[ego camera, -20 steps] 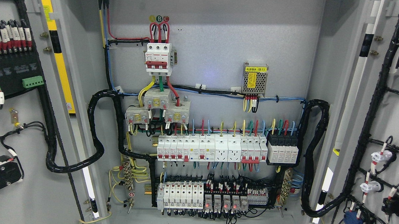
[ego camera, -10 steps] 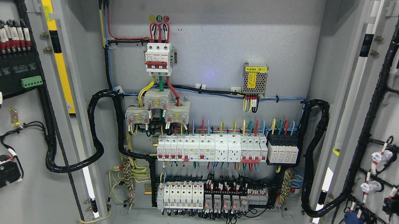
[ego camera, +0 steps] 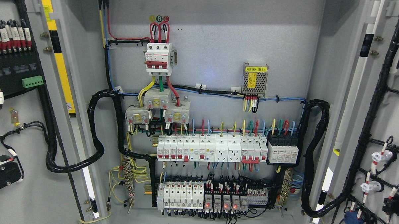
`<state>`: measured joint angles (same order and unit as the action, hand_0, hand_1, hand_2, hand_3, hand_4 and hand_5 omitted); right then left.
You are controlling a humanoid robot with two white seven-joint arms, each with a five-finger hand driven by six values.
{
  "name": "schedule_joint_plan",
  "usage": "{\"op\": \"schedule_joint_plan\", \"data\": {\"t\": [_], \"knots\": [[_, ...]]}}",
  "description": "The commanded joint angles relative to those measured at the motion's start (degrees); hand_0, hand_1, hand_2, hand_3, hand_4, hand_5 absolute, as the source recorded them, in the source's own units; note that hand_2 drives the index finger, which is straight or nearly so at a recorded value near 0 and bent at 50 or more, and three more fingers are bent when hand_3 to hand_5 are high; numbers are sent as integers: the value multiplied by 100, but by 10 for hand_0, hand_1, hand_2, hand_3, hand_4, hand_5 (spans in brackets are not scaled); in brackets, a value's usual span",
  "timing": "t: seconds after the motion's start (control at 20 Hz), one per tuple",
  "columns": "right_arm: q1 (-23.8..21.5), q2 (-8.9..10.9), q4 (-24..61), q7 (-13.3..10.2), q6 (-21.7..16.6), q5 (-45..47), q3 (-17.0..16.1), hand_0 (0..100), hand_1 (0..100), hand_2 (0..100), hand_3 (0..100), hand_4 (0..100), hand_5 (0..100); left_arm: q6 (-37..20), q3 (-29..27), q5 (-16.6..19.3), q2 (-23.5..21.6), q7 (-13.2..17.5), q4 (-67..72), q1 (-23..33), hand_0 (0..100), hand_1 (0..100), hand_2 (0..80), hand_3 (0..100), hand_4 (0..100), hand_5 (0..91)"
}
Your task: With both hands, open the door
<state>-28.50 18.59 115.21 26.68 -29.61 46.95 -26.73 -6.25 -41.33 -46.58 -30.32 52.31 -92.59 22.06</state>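
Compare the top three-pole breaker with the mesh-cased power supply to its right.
The three-pole breaker is white plastic with red toggles; the power supply is a perforated metal box with a yellow label. Thick red, green and yellow wires leave the breaker; thin ones leave the supply. The breaker sits higher. Both are mounted on the grey back panel.

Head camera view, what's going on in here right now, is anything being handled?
Nothing is being handled at this moment. The view looks straight into an electrical cabinet whose left door and right door both stand swung wide open, wiring on their inner faces. Neither robot hand is in view. Inside, the back panel carries a red and white main breaker, a row of white breakers and a lower row of relays with small red lights.
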Motion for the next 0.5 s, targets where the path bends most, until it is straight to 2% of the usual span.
{"op": "schedule_joint_plan", "data": {"t": [0.0, 0.2, 0.45], "knots": [[-6, -5, 19, 30, -1, -11, 71, 214, 108, 0, 0, 0, 0, -7, 28, 9, 245, 16, -707, 202, 49, 158, 110, 256, 121, 0], [-15, 13, 125, 39, -27, -28, 378, 214, 108, 0, 0, 0, 0, -34, 90, 53, 499, 59, -979, 395, 47, 158, 110, 256, 121, 0], [-32, 31, 134, 56, -27, -116, 1124, 214, 108, 0, 0, 0, 0, -165, 239, 175, 772, 183, -1252, 738, 44, 162, 110, 256, 117, 0]]}}
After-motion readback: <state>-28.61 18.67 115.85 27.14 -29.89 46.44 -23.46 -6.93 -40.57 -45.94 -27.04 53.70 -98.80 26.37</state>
